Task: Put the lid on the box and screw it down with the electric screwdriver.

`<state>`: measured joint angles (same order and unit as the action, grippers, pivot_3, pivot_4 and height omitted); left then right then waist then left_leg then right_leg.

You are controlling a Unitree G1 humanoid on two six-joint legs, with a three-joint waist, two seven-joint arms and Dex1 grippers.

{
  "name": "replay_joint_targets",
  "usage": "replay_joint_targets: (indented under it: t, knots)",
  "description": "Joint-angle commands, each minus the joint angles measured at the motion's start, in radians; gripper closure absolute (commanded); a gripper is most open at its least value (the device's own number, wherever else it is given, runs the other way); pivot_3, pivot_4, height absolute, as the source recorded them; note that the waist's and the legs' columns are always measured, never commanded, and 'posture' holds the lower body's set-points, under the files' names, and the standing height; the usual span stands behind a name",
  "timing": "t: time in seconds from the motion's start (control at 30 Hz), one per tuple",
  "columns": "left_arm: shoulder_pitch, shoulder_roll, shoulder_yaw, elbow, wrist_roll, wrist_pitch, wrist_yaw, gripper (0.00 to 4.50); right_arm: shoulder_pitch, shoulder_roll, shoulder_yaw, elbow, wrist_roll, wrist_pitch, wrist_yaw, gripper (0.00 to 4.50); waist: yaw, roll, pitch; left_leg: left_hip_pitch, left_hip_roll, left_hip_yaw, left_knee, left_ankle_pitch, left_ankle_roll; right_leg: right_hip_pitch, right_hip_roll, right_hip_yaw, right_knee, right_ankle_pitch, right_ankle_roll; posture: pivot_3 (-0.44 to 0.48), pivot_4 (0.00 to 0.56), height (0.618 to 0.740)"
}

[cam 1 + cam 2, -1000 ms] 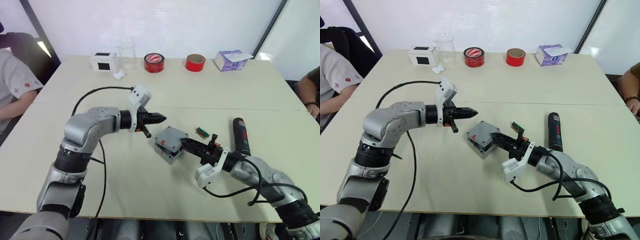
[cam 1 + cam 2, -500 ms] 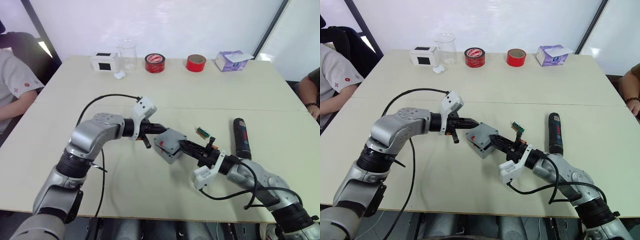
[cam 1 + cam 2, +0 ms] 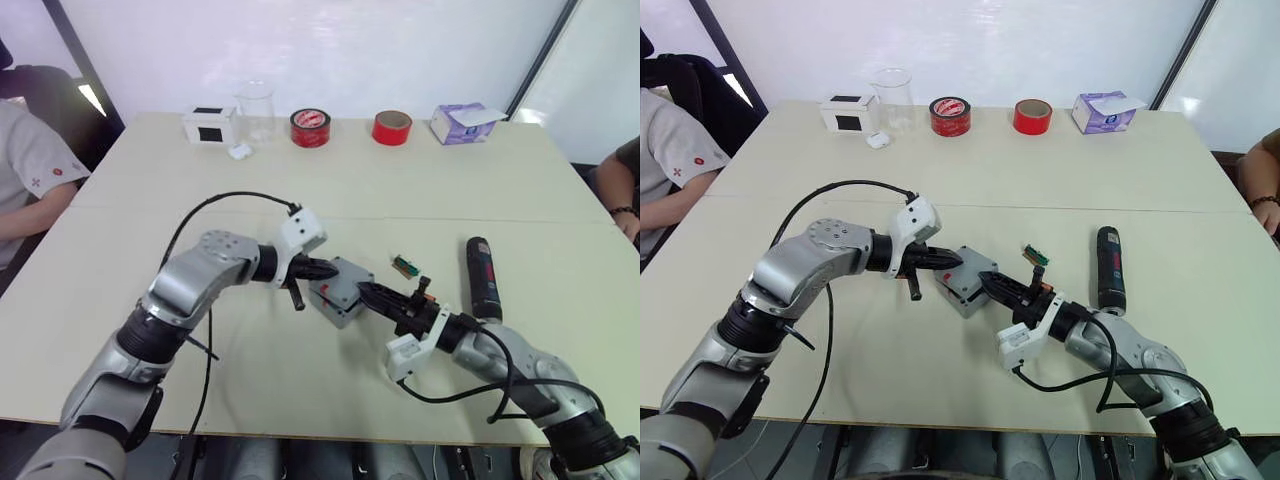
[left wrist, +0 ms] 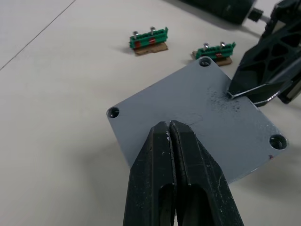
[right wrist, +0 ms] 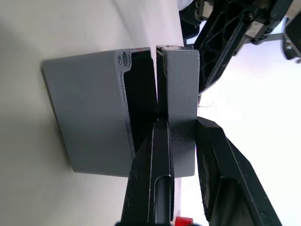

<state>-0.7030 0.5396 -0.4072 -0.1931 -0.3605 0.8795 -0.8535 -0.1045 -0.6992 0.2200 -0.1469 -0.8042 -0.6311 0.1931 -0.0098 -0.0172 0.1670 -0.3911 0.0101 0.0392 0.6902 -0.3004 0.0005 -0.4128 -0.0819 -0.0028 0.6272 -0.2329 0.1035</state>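
The grey lid (image 3: 341,283) lies tilted over the deeper grey box (image 5: 89,113), with a gap open between them on one side. My right gripper (image 5: 182,123) is shut on the lid's edge, one finger inside that gap and the other on the lid's outer face. My left gripper (image 4: 168,126) is shut, and its tips rest on the lid's top face (image 4: 211,122). The electric screwdriver (image 3: 482,275), black with a red-and-white label, lies flat on the table just beyond my right arm.
Two small green strips (image 4: 149,40) (image 4: 214,49) lie just beyond the lid. Along the far edge stand a white box with a black square (image 3: 210,123), a clear beaker (image 3: 255,108), two red tape rolls (image 3: 310,127) (image 3: 391,127) and a purple tissue box (image 3: 462,122). People sit at both sides.
My left gripper has come right and down from open air onto the lid's top. My right gripper, still holding the lid, has dipped slightly, and the lid has come closer onto the box.
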Motion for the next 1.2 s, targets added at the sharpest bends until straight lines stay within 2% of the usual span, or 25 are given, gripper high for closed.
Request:
replay_joint_targets:
  t: [0.03,0.17,0.47,0.63,0.73,0.83,0.9,0.97,1.07,1.2]
  knots:
    - [0.045,0.009,-0.107,0.017,0.057,0.001,-0.024,4.50,0.014,-0.004,0.003,-0.013,0.016,0.005,0.011,2.60,-0.001,0.000,-0.001,0.002,0.000,0.000,-0.001,0.000,0.000,0.003,0.000,0.000,-0.001,0.000,0.000,0.000,0.150,0.740]
    - [0.063,0.040,-0.179,0.060,0.158,-0.061,-0.035,4.50,0.024,-0.007,-0.011,-0.028,0.028,0.029,0.019,1.12,-0.001,-0.002,-0.006,0.018,0.000,0.000,-0.007,-0.001,0.001,0.017,0.000,0.000,-0.006,-0.003,-0.004,0.000,0.150,0.740]
    - [0.086,0.020,-0.184,0.098,0.220,-0.071,-0.030,4.50,0.099,-0.067,-0.070,-0.116,0.101,0.014,0.042,1.12,0.002,-0.004,-0.019,0.020,0.002,0.000,-0.008,-0.002,0.004,0.021,0.000,0.000,-0.010,-0.005,-0.004,0.000,0.150,0.740]
    - [0.101,-0.011,-0.141,0.099,0.210,-0.084,-0.017,4.50,0.099,-0.087,-0.092,-0.132,0.174,0.000,0.071,1.12,0.002,-0.003,-0.024,0.021,0.003,0.000,-0.008,-0.003,0.004,0.022,0.000,0.000,-0.011,-0.005,-0.004,0.000,0.150,0.740]
    - [0.101,-0.119,0.070,0.095,0.088,-0.089,0.043,4.50,0.100,-0.073,-0.106,-0.133,0.343,0.049,0.134,1.74,0.004,-0.002,-0.025,0.021,0.003,-0.001,-0.008,-0.003,0.004,0.022,0.000,0.000,-0.011,-0.005,-0.004,0.000,0.150,0.740]
    - [0.087,-0.214,0.293,0.089,-0.023,-0.121,0.115,4.50,0.105,-0.048,-0.095,-0.157,0.603,0.206,0.269,2.78,0.002,-0.005,-0.019,0.017,0.003,-0.002,-0.007,-0.002,0.004,0.020,0.000,0.000,-0.011,-0.005,-0.004,0.000,0.150,0.740]
    - [0.065,-0.228,0.398,0.094,-0.086,-0.069,0.148,4.50,0.092,-0.039,-0.092,-0.169,0.738,0.308,0.351,3.68,0.000,-0.007,-0.011,0.015,0.004,-0.003,-0.007,-0.002,0.004,0.018,0.000,0.000,-0.011,-0.005,-0.004,0.000,0.150,0.740]
    - [0.059,-0.205,0.432,0.086,-0.128,-0.002,0.141,4.50,0.065,-0.037,-0.103,-0.165,0.814,0.372,0.406,4.49,-0.004,-0.005,-0.010,0.015,0.004,-0.003,-0.007,-0.002,0.004,0.017,0.000,0.000,-0.011,-0.004,-0.004,0.000,0.150,0.740]
    - [0.067,-0.159,0.432,0.065,-0.156,0.048,0.117,4.50,0.049,-0.034,-0.116,-0.185,0.914,0.473,0.469,4.49,-0.002,-0.002,-0.009,0.016,0.004,-0.003,-0.009,-0.003,0.004,0.017,0.001,0.000,-0.010,-0.004,-0.004,0.000,0.150,0.740]
    - [0.089,-0.044,0.366,0.024,-0.150,0.066,0.031,4.50,0.037,-0.047,-0.124,-0.244,1.011,0.617,0.536,4.49,0.002,-0.002,-0.005,0.015,0.004,-0.003,-0.009,-0.003,0.004,0.017,0.000,-0.001,-0.011,-0.005,-0.004,0.000,0.150,0.740]
